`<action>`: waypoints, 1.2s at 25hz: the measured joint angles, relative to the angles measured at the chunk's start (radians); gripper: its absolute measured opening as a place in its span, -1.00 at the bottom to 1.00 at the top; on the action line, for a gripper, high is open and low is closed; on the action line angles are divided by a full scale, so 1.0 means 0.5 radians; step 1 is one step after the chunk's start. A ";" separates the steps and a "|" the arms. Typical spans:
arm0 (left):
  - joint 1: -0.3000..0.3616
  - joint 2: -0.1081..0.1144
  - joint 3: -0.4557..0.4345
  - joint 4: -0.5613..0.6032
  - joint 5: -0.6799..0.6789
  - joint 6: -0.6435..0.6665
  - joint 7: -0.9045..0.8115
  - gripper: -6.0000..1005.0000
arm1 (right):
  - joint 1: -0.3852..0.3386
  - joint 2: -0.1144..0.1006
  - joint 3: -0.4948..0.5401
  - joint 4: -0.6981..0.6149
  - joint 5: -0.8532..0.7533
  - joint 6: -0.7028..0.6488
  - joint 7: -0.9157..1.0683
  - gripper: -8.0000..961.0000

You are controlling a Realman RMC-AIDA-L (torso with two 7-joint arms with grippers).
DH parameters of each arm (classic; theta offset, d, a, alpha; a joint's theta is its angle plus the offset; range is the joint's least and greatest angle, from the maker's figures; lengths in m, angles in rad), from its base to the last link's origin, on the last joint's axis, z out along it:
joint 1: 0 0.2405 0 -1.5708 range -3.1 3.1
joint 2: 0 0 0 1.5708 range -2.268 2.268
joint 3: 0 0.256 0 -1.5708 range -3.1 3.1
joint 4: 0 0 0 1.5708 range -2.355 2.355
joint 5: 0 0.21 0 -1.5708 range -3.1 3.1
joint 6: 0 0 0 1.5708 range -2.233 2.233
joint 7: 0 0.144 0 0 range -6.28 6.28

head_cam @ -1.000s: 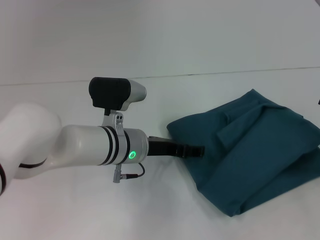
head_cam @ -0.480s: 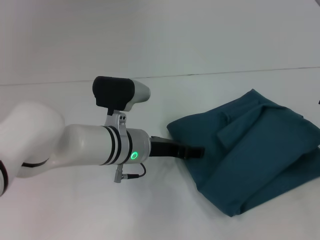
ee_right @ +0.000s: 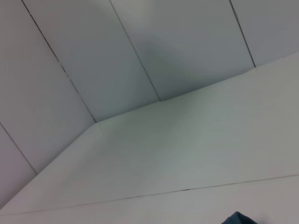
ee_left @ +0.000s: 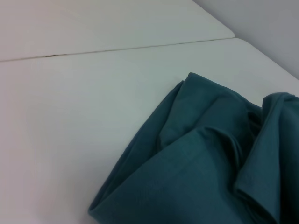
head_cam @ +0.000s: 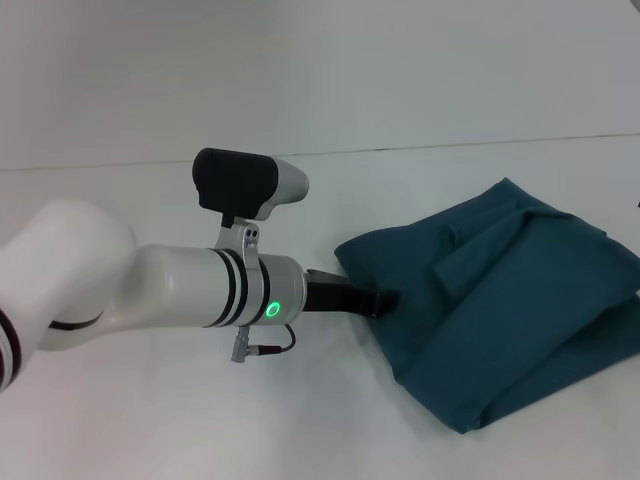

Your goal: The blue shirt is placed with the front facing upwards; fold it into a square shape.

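Shirt, soft rumpled teal heap, perhaps folded

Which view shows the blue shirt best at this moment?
The head view: nearly the whole crumpled blue shirt lies on the table, with the left gripper at its edge. The left wrist view shows only nearby folds; the right wrist view catches just a tip.

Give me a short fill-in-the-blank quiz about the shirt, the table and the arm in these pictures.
1. The blue shirt lies bunched on a ____ table.
2. The left end effector meets the shirt's ____ edge in the head view.
3. The light on the left arm's wrist glows ____.

Missing words: white; left; green
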 joint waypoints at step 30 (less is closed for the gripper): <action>-0.005 0.014 -0.076 0.001 0.000 -0.037 0.002 -0.93 | -0.014 0.017 0.004 0.012 0.000 0.003 -0.026 0.20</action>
